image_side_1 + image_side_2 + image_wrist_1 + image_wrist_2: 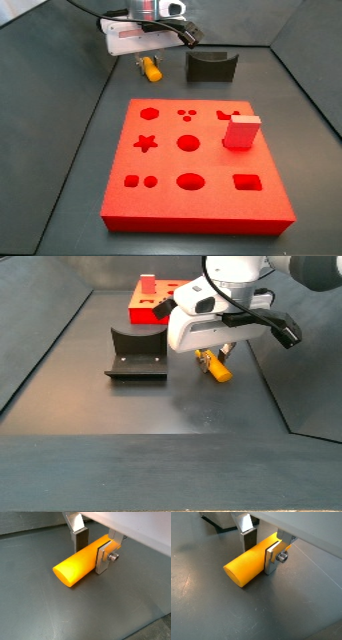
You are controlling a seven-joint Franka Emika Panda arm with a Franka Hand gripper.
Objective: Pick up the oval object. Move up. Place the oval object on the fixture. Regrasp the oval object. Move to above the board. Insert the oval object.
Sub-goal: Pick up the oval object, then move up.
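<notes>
The oval object (72,568) is a yellow-orange capsule peg lying on its side on the dark floor. It also shows in the other wrist view (241,568). My gripper (91,552) straddles its rear half, one silver finger (102,558) against each side, and is still closing on it. In both side views the gripper (150,62) (210,356) is low, with the peg (152,70) (215,368) under it at floor level. The dark fixture (210,67) (136,353) stands beside them. The red board (167,165) (140,306) lies further off.
A pink-red cuboid block (242,131) stands upright on the board near one edge. Dark walls enclose the floor on the sides in both side views.
</notes>
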